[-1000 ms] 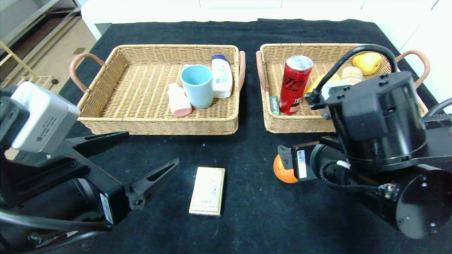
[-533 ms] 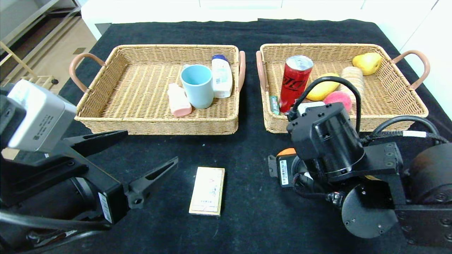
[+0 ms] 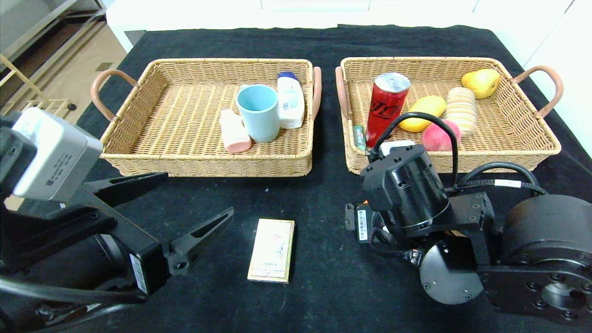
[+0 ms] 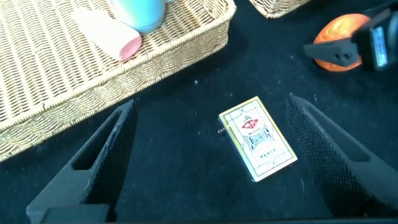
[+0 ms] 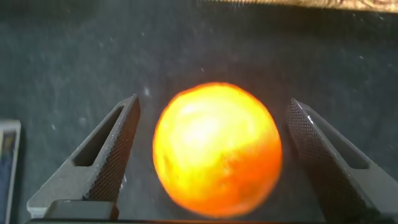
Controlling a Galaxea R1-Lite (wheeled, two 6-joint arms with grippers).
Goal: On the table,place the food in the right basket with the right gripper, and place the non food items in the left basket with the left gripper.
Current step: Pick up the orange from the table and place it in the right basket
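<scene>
cup [image 3: 258, 112] in left basket [image 3: 138, 157], can [image 3: 385, 109] in right basket [image 3: 508, 157]

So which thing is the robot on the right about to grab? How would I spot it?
Find the right basket on the black table, then look just in front of its near left corner. There the right gripper hangs open around a round orange lying on the cloth. It is the only ball-shaped, bright orange thing outside the baskets; the flat card box beside it is pale and rectangular.

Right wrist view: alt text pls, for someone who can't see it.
An orange sits on the black tablecloth between the two open fingers of the right tool, with a gap on each side. A strip of wicker basket and the corner of a card box show at the frame's edges.
</scene>
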